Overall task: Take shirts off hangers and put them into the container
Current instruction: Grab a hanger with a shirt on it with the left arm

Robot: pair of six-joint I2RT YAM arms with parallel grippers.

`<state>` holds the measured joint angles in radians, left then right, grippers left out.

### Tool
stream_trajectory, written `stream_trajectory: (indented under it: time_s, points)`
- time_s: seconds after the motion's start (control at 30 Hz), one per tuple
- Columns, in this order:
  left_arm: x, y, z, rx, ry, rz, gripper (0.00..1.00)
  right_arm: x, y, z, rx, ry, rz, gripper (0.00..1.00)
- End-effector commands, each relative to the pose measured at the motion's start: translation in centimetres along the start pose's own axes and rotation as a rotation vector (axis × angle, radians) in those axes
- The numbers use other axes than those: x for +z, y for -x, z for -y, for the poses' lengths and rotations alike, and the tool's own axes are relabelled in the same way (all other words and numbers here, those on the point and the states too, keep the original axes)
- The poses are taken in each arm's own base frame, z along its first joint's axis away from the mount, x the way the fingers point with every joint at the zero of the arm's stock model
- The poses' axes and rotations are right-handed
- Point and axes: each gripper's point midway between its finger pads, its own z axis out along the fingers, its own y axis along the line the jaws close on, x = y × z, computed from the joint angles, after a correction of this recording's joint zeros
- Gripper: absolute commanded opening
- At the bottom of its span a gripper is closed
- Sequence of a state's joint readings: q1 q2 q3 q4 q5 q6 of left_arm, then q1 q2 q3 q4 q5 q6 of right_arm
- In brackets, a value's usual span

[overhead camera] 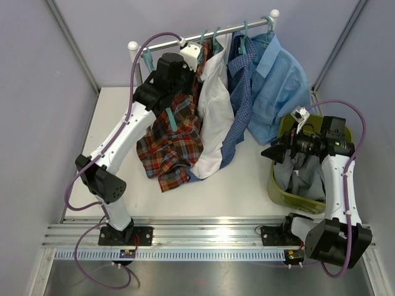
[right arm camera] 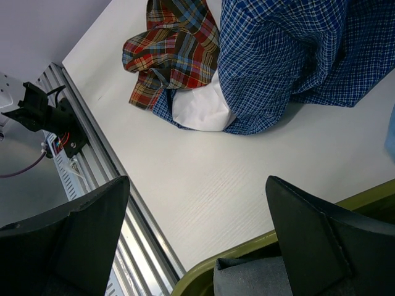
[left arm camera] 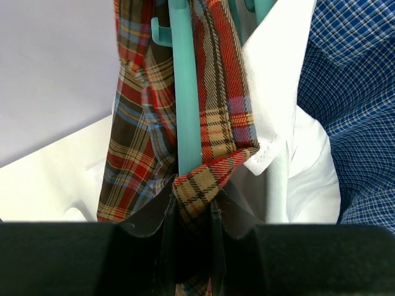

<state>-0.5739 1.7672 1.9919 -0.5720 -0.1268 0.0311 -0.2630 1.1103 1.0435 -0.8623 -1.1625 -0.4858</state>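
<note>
The left arm reached far over the table (overhead camera: 247,179), with its elbow bent near the left edge and its forearm going up to the rail (overhead camera: 210,32). The left hand (left arm camera: 192,206) was at the left part of the rail. In the left wrist view its two dark fingers (left arm camera: 151,219) stood close together and pinched a fold of the plaid shirt (left arm camera: 139,154), just beside the stem of a teal hanger (left arm camera: 185,92). The top view did not show this grip, because the wrist covered it. That view showed instead that the lower part of the plaid shirt lay crumpled on the table.

The right arm was folded at the right side. The right hand (right arm camera: 197,182) pointed to the left over the near left rim of the container (overhead camera: 285,198). Its fingers were wide apart and nothing was between them. The container stood at the right of the table, and the grey shirt (overhead camera: 302,176) lay inside it.

The white shirt (overhead camera: 216,105), the dark blue check shirt (overhead camera: 241,92) and the light blue shirt (overhead camera: 278,86) hung on the rail, to the right of the plaid one. The right wrist view showed that the tails of the white and the dark blue check shirts rested on the table, touching the plaid shirt.
</note>
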Motion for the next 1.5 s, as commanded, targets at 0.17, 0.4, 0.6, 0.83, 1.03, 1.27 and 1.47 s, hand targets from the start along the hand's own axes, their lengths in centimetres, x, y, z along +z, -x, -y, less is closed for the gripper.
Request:
stream_trajectory:
  time_s: [0.17, 0.4, 0.6, 0.83, 1.03, 1.27, 1.47]
  points:
    - [-4.4, 6.6, -1.2, 0.032, 0.026, 0.235, 0.00, -0.4, 0.9, -0.2, -0.045, -0.006, 0.014, 0.99]
    - [-5.9, 7.5, -1.7, -0.003, 0.050, 0.298, 0.00, -0.5, 0.9, -0.2, -0.038, -0.002, 0.019, 0.99]
    - [-6.5, 7.6, -1.8, -0.019, 0.047, 0.315, 0.00, -0.6, 0.9, -0.3, -0.038, 0.003, 0.023, 0.99]
    - [-7.1, 7.5, -2.0, -0.025, 0.056, 0.334, 0.00, -0.7, 0.9, -0.2, -0.037, 0.000, 0.026, 0.99]
    - [-7.3, 7.8, -1.9, -0.026, 0.052, 0.348, 0.00, -0.7, 0.9, -0.3, -0.037, 0.002, 0.025, 0.99]
    - [-8.6, 7.9, -2.0, -0.028, 0.048, 0.380, 0.00, -0.7, 0.8, -0.1, -0.033, 0.002, 0.023, 0.99]
    - [-8.9, 6.6, -1.4, -0.020, 0.013, 0.375, 0.00, -0.7, 0.7, 0.0, -0.029, -0.001, 0.020, 0.99]
